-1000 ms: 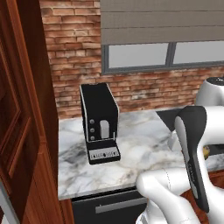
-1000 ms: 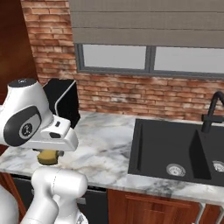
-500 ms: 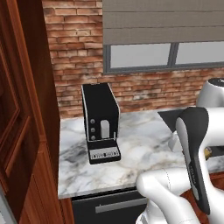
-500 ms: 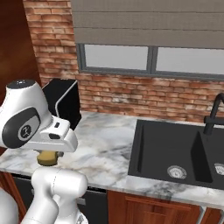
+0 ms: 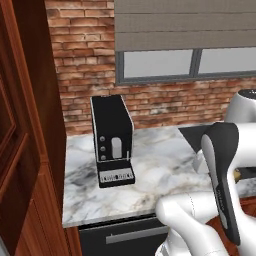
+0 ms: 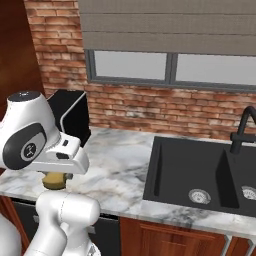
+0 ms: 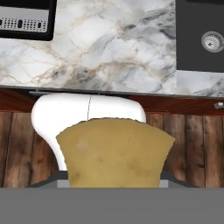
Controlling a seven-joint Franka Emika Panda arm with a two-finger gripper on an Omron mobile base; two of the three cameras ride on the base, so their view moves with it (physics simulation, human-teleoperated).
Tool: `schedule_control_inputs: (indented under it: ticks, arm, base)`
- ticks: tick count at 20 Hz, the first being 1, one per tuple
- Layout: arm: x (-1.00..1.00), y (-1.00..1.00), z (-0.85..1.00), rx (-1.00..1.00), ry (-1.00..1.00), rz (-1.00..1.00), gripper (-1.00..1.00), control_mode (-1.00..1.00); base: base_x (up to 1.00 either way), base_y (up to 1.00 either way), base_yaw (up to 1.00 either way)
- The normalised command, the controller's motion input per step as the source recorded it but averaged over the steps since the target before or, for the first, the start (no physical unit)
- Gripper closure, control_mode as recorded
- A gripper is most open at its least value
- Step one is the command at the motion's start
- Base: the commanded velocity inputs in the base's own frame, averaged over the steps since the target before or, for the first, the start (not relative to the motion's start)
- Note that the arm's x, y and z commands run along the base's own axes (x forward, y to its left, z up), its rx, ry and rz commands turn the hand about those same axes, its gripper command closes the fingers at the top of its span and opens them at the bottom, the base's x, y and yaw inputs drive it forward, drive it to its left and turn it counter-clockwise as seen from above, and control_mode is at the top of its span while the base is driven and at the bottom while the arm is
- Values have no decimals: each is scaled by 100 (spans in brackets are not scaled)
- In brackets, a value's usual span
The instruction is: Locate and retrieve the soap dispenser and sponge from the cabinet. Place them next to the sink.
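Sponge (image 7: 114,153) sits at the hand camera's 6 o'clock, apparently pinched in the jaws, though the tips are hidden; held high over the bench (image 6: 122,170) edge for carrying. Sink (image 6: 200,172) lies toward 3 o'clock, probably the drop site.

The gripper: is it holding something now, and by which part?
Seemingly yes: a yellow sponge sits right at the gripper, its lower edge going down between the fingers. The fingers are hidden, so the exact hold cannot be told.
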Motion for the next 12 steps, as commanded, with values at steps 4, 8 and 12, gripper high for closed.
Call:
schedule_control_inputs:
  ticks: [4,8,12]
  arm:
    - [0,0,0,0,0,0,100,100]
    - [0,0,0,0,0,0,100,100]
    - [0,0,0,0,0,0,100,100]
  base:
    - [8,-37,0]
    - [36,-64,0]
    - [28,-21,1]
